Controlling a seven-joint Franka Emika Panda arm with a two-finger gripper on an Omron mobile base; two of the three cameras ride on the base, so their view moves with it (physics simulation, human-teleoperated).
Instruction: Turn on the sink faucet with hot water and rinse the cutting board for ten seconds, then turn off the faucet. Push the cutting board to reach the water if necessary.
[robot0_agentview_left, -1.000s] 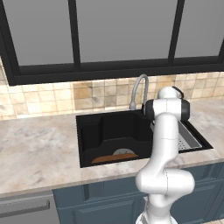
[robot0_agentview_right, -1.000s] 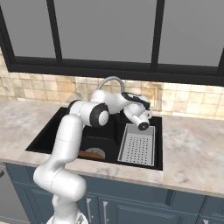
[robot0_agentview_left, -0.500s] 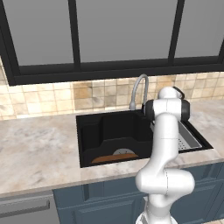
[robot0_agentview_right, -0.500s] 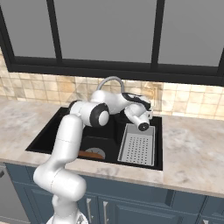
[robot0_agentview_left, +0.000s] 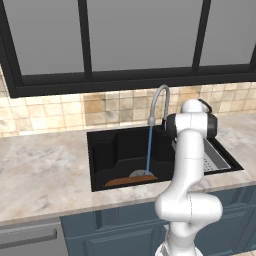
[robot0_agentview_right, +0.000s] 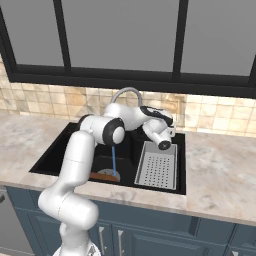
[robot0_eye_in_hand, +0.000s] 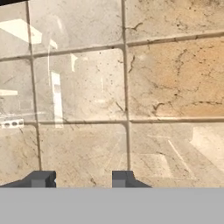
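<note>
water (robot0_agentview_left: 148, 150) onto cutting board (robot0_agentview_left: 131, 179)

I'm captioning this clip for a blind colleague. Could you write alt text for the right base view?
A thin blue stream of water runs from the grey gooseneck faucet into the black sink, landing by an orange-brown cutting board on the basin floor. The white arm reaches over the sink, its gripper near the tiled wall above a grey strainer tray.

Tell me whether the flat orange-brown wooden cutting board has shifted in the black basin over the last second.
No. The orange-brown wooden cutting board lies at the black sink's front wall, beside the grey drain disc, as before.
</note>
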